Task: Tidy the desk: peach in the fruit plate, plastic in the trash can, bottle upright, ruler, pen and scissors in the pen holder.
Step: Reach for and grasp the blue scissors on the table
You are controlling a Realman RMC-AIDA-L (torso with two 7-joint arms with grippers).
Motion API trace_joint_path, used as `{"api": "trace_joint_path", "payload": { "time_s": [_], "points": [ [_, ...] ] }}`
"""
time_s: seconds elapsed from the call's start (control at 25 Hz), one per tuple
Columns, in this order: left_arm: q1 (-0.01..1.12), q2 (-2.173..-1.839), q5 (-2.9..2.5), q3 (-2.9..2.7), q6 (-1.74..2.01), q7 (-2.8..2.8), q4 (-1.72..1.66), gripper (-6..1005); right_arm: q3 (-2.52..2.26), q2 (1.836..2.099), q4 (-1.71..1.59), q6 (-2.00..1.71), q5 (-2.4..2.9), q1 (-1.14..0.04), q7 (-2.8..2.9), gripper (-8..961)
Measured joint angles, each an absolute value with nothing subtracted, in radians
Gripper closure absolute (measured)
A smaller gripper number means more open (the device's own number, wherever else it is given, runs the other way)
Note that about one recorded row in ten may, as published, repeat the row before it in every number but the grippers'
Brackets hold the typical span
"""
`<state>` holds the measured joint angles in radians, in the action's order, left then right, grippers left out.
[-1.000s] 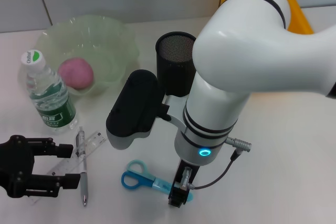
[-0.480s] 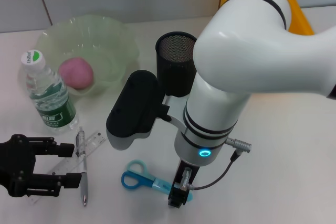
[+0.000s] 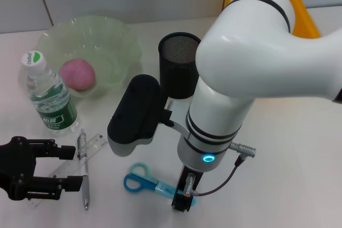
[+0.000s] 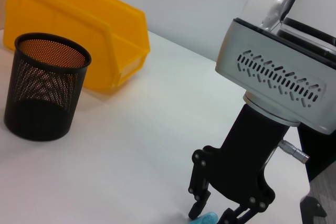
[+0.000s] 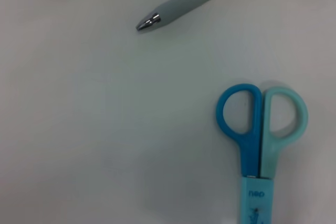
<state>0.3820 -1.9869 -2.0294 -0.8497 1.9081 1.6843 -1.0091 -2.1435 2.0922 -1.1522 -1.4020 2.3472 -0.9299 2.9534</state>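
The robot's large white right arm fills the centre and upper right of the head view, bending down toward the lower centre of the frame. Its black right gripper [image 3: 181,202] points straight down at the bottom centre, fingers closed on the scissors. The black left gripper [image 3: 61,168] sits at the lower left edge, lying level, its two fingers parted and pointing right.

Glossy white arm [image 3: 256,52], black band, blue light ring [image 3: 207,157], grey cable [image 3: 222,180]
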Motion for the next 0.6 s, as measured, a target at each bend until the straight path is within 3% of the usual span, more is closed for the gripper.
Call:
{"api": "trace_joint_path", "payload": {
  "time_s": [0.6],
  "points": [
    [0.382,-1.985,-2.029,-0.85,1.908,1.682,-1.009,243,-2.143,2.092,-1.143,-1.402,2.35,-0.93,2.957,645]
  ]
}}
